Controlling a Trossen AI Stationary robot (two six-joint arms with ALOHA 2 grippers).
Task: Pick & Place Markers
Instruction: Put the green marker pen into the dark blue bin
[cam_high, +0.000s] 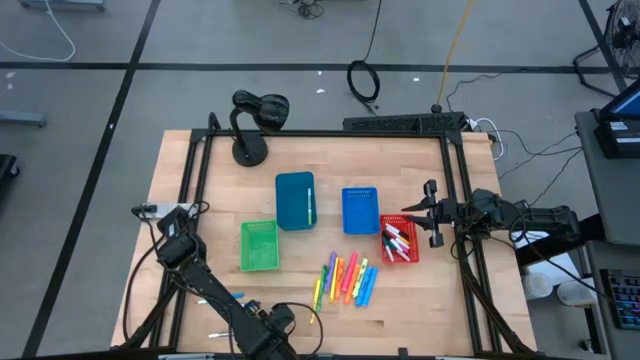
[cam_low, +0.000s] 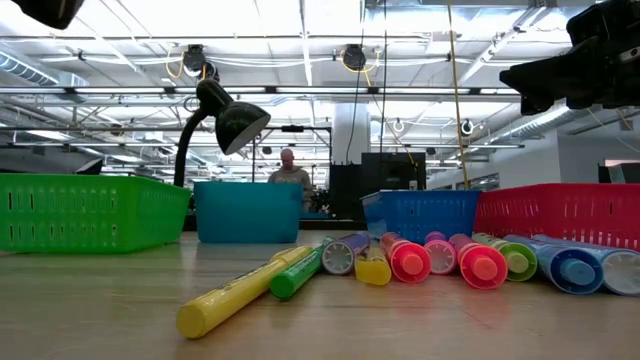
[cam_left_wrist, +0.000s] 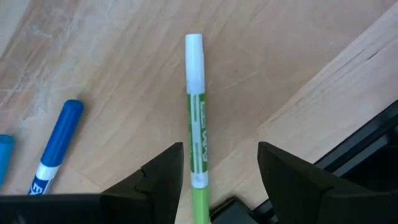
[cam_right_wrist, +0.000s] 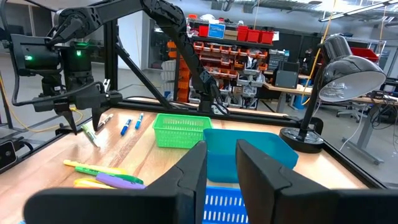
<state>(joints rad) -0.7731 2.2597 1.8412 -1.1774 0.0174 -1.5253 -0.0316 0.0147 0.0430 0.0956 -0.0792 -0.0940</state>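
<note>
A thin white-bodied marker with green bands and a green end (cam_left_wrist: 198, 130) is seen in the left wrist view lying flat on the pale wooden bench (cam_left_wrist: 124, 74); its long axis runs straight away from the left gripper (cam_left_wrist: 219, 171), white cap farthest out, green end passing between the two dark fingers (cam_left_wrist: 163, 174); the fingers stand apart on either side of it, open, with a gap to each side; whether the marker is touched cannot be told. A blue-capped white marker (cam_left_wrist: 55, 146) lies beside it, tilted, well clear of the gripper.

The right wrist view shows the left gripper (cam_right_wrist: 84, 121) from outside, hanging just over that green marker (cam_right_wrist: 91, 137) near the bench edge, with two blue-capped markers (cam_right_wrist: 132, 124) farther in; the high view places all this at the bench's near left corner. The right gripper (cam_high: 433, 227) is held beside the red mesh plastic bin (cam_high: 400, 252); its fingers are nearly together on nothing.

The low view shows a row of neon markers (cam_low: 440, 258), caps toward the camera.
</note>
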